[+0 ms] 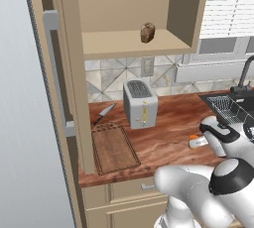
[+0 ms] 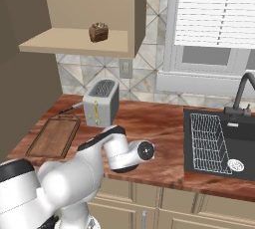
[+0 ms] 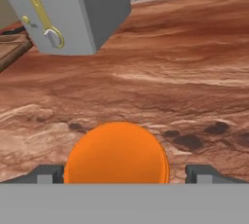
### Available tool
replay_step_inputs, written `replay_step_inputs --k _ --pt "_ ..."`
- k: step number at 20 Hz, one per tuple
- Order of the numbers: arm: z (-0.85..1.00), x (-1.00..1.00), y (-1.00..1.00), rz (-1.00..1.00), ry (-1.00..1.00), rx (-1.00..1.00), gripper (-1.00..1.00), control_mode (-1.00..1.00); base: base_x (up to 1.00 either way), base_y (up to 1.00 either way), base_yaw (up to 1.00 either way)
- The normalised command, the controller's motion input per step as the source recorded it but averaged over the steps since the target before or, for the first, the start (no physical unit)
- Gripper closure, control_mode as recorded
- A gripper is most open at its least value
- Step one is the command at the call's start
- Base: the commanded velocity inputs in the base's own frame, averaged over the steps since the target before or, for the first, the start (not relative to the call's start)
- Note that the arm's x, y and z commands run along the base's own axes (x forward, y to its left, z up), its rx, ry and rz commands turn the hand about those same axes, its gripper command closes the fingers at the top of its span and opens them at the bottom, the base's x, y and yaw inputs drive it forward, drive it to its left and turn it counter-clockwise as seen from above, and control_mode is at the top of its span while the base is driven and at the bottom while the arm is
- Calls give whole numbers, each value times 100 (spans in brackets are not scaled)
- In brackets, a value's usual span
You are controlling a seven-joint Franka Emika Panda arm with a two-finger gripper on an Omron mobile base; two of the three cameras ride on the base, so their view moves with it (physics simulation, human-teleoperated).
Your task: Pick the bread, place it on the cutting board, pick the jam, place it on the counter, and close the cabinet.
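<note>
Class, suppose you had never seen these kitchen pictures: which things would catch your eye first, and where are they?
The orange jam sits on the reddish counter, between the gripper fingertips. The bread sits alone on the open cabinet shelf, above the grey toaster. The cutting board lies bare to the left.

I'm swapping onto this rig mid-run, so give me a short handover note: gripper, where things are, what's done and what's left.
Gripper: open, low over the reddish-brown wood-grain counter, fingertips either side of the small squat orange jam jar, with a gap at one side.
Jam: appears to rest on the counter in the left base view.
Small dark-brown crusty bread lump: on the shelf of the tan wall cabinet.
Flat brown wooden cutting board: nothing on it.
Cabinet: door open.
Done: jam looks placed.
Left: bread to board, close cabinet.
</note>
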Motion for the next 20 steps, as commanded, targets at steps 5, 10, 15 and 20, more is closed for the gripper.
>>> replay_step_inputs --k 5,10,15,20 --pt "7 0 5 5 0 0 -100 -100 0 0 0" --pt "15 0 3 5 0 0 -100 -100 0 0 0" --pt "19 0 4 0 0 0 -100 -100 0 0 0" --pt "18 0 8 0 0 0 -100 -100 0 0 0"
